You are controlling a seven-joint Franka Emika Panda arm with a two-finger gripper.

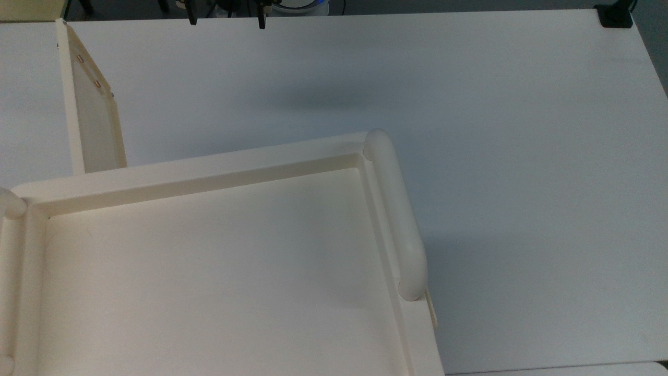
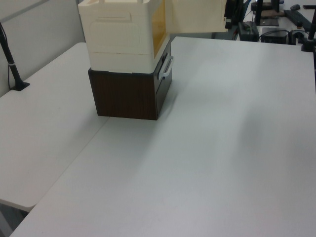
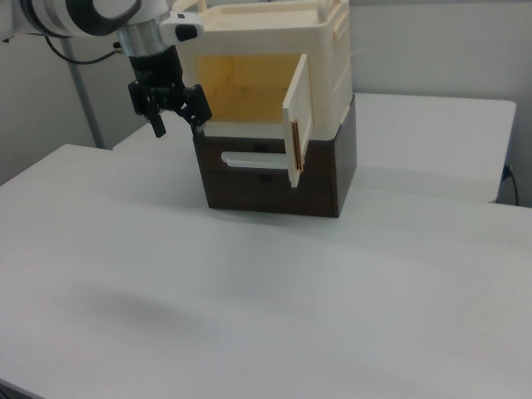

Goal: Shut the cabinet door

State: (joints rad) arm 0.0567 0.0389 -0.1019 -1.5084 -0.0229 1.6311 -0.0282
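Note:
The cream cabinet (image 1: pixel 209 166) fills the top view's lower left and sits on a dark brown drawer unit (image 3: pixel 274 184). Its cabinet door (image 1: pixel 94 112) stands swung out, roughly square to the front, with reddish-brown fittings along its free edge. The right view shows the door (image 3: pixel 298 125) edge-on beside the yellowish inside of the cabinet (image 3: pixel 274 37). My gripper (image 3: pixel 178 119) hangs open and holds nothing, at the right view's left of the cabinet opening, apart from the door. In the top view the gripper (image 1: pixel 226 22) is at the upper edge, to the right of the door.
The white table (image 1: pixel 496 130) stretches wide around the cabinet. A thick rounded rail (image 1: pixel 397 214) runs along the cabinet's right side in the top view. A black clamp (image 1: pixel 616 15) sits at the far corner, and a black post (image 2: pixel 11 57) stands at the left view's left.

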